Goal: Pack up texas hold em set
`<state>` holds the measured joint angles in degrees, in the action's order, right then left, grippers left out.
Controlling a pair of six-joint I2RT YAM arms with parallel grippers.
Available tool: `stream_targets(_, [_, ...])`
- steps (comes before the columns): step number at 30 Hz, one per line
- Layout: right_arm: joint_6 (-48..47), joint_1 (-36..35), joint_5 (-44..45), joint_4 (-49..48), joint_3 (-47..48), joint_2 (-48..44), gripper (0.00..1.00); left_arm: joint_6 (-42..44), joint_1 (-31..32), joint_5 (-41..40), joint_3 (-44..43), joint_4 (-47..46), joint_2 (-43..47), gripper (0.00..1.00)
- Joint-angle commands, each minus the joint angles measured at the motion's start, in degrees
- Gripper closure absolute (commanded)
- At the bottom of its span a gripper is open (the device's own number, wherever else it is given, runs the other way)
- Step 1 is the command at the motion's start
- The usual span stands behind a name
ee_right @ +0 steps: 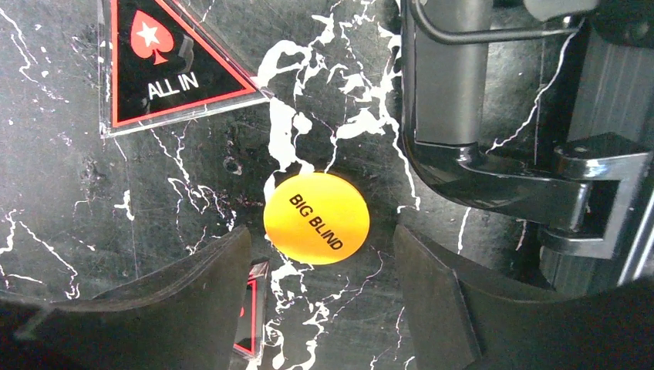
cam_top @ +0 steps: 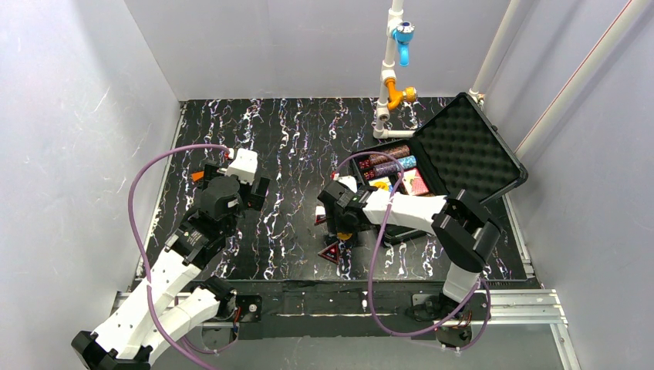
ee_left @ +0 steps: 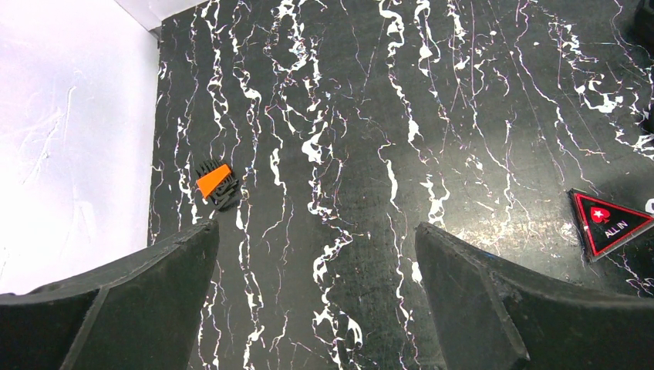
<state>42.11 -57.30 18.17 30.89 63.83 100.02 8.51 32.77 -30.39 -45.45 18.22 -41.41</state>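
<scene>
Right gripper [ee_right: 318,258] hangs jaws-spread over the orange BIG BLIND disc [ee_right: 317,218], which lies flat on the table [ee_right: 62,193] between its fingers, untouched, just beside the open case [cam_top: 463,150]; left gripper [ee_left: 316,231], also spread, sits well apart.

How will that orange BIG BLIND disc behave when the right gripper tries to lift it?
The BIG BLIND disc lies flat on the table, so fingers may struggle to get under it. Its glossy face suggests it may slip. Round, it could roll if tipped on edge.
</scene>
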Motion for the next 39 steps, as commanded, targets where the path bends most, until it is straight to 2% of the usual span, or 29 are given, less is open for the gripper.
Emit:
stream_targets(1, [0.48, -0.27, 0.13, -1.64, -0.11, 0.93, 0.26, 0.11, 0.21, 0.07, -0.3, -0.03, 0.45, 0.02])
stream_targets(16, [0.04, -0.27, 0.02, -1.69, -1.13, 1.87, 0.35, 0.2, 0.19, 0.07, -0.34, -0.03, 0.45, 0.02])
stream_targets(29, [-0.6, -0.27, -0.19, -1.7, -1.43, 2.58, 0.53, 0.21, 0.18, 0.08, -0.34, -0.03, 0.63, 0.02])
stream_targets(39, [-1.19, -0.27, -0.06, -0.47, 0.33, 0.46, 0.54, 0.3, 0.19, 0.14, -0.34, -0.03, 0.61, 0.02])
